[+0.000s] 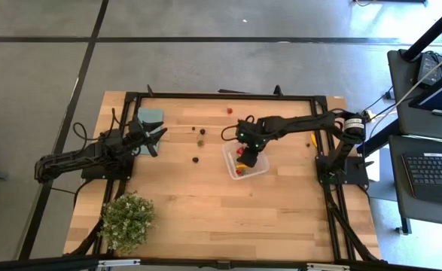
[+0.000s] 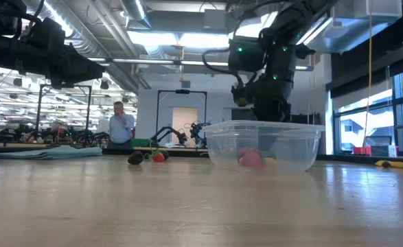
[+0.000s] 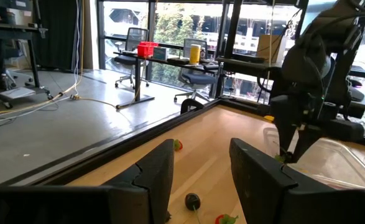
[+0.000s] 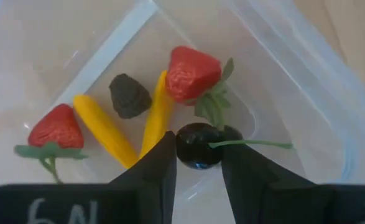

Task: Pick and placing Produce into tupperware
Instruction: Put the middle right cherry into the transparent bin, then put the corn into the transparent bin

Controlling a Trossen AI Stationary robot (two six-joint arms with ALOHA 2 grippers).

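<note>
Only the right wrist view shows the right gripper [image 4: 198, 163] pinching a glossy dark cherry [image 4: 198, 147] inside the clear plastic tupperware [image 4: 306, 93]; the left gripper [image 3: 201, 171] hangs narrowly parted, empty.

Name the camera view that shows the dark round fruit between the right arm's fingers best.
Right wrist view: the dark fruit sits close up between the right gripper fingers, over the tupperware. High view hides it under the arm; low view shows only blurred contents; left wrist view cannot resolve it.
</note>
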